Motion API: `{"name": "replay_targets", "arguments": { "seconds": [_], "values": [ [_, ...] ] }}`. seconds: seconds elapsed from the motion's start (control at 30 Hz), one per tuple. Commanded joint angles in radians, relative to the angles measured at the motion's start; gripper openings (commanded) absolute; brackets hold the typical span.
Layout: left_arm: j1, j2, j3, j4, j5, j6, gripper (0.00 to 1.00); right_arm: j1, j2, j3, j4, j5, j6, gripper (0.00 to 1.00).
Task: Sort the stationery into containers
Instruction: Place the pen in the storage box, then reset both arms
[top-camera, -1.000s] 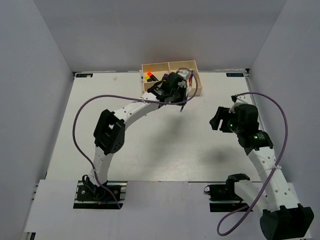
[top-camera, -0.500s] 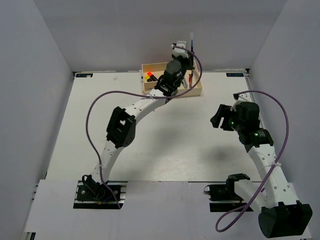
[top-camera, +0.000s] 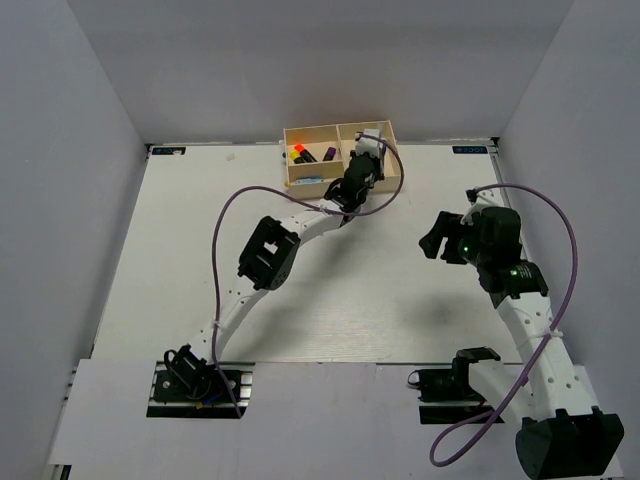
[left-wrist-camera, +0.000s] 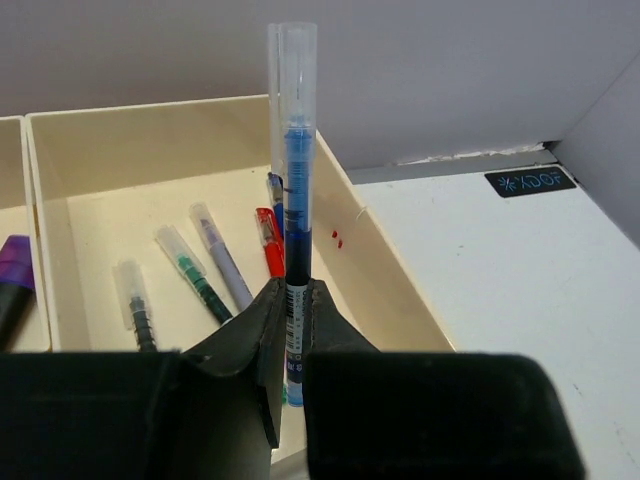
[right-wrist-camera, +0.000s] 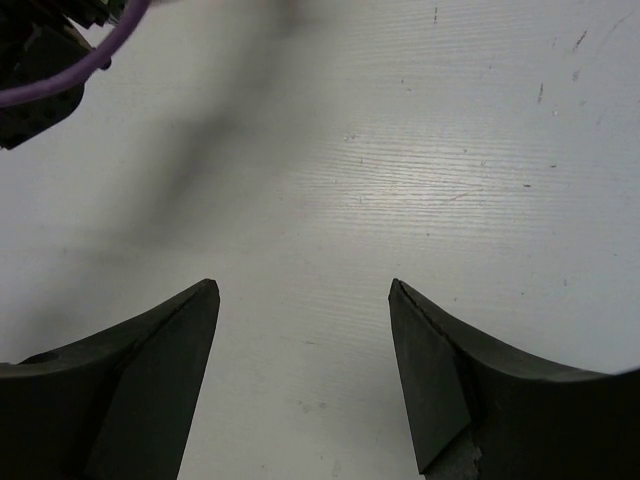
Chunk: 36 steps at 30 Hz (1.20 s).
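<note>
Lowered since the earlier moment, the left gripper (left-wrist-camera: 290, 335) is hanging over the tray's (left-wrist-camera: 190, 125) right compartment, its jaws pressing on a blue pen (left-wrist-camera: 296, 170). This pen is standing upright across the jaws, capped end pointing up, above other pens (left-wrist-camera: 200, 272) lying there. The right gripper (right-wrist-camera: 301, 290) is hanging wide open over the table (right-wrist-camera: 420, 150), holding nothing.

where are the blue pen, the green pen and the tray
blue pen (left-wrist-camera: 297, 190), left wrist view, middle of its barrel
green pen (left-wrist-camera: 195, 275), left wrist view, middle of its barrel
tray (left-wrist-camera: 150, 140), left wrist view, far inner wall
</note>
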Motion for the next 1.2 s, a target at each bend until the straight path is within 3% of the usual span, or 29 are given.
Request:
{"name": "replay_targets", "arguments": {
  "seconds": [0.0, 0.2, 0.57, 0.67, 0.7, 0.8, 1.0, 1.07, 1.17],
  "values": [
    [0.034, -0.090, 0.057, -0.088, 0.004, -0.114, 0.00, -0.008, -0.023, -0.015, 0.035, -0.032, 0.000, 0.74],
    [0.044, -0.113, 0.050, -0.181, 0.027, -0.183, 0.05, -0.013, -0.033, -0.030, 0.039, -0.048, 0.011, 0.74],
    [0.044, -0.110, 0.052, -0.184, 0.023, -0.147, 0.10, -0.022, -0.042, -0.040, 0.036, -0.068, 0.018, 0.74],
    [0.044, -0.110, 0.050, -0.189, 0.020, -0.145, 0.24, -0.026, -0.044, -0.041, 0.035, -0.071, 0.020, 0.74],
    [0.044, -0.110, 0.050, -0.187, 0.020, -0.145, 0.35, -0.025, -0.042, -0.041, 0.036, -0.072, 0.018, 0.74],
    [0.044, -0.113, 0.052, -0.175, 0.020, -0.140, 0.48, -0.029, -0.038, -0.040, 0.033, -0.075, 0.018, 0.74],
    [0.053, -0.156, 0.052, -0.163, -0.006, -0.104, 0.58, -0.029, -0.029, 0.014, 0.018, -0.066, 0.006, 0.74],
    [0.065, -0.208, 0.050, -0.178, -0.009, -0.078, 0.67, -0.029, -0.023, 0.032, 0.015, -0.065, 0.000, 0.74],
    [0.088, -0.324, 0.052, -0.334, 0.015, -0.042, 0.80, -0.031, 0.011, 0.100, 0.012, -0.068, -0.035, 0.74]
  ]
}}
